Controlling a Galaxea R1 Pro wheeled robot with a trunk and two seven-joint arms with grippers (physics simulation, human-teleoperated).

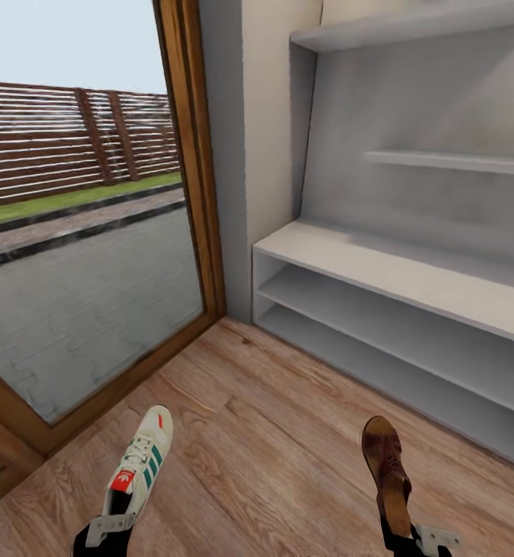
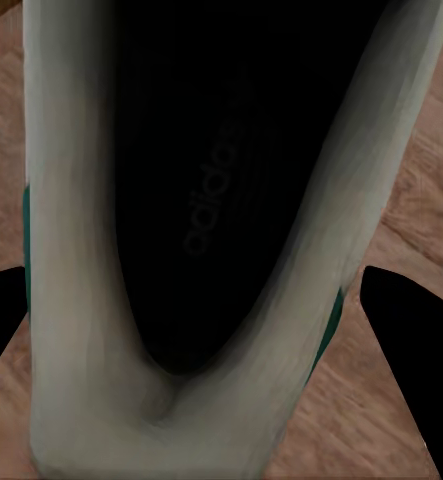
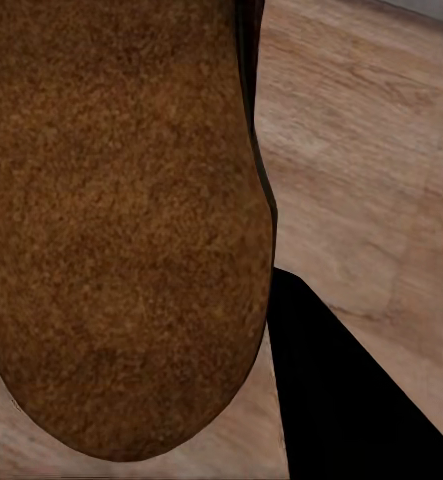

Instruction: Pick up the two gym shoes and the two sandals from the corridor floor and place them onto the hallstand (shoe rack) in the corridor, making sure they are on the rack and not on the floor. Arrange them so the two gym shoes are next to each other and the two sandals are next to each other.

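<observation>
One white gym shoe (image 1: 142, 460) with green stripes and a red tongue is held by its heel end in my left gripper (image 1: 106, 534), toe pointing away, over the corridor floor (image 1: 272, 433). The left wrist view looks into its dark insole (image 2: 211, 200), with black fingers (image 2: 411, 340) on both sides. My right gripper (image 1: 411, 538) is shut on a brown sandal (image 1: 386, 464), also held by the heel. Its brown insole (image 3: 121, 220) shows close up beside a black finger (image 3: 351, 400). The pale grey hallstand (image 1: 380, 267) stands ahead at the right, its shelves bare. The second shoe and second sandal are out of view.
A tall glass door (image 1: 79, 294) in a wooden frame (image 1: 199, 170) takes up the left side, with a paved yard and fence outside. A white wall corner (image 1: 264, 139) sits between the door and the hallstand. Open wood floor lies between me and the rack.
</observation>
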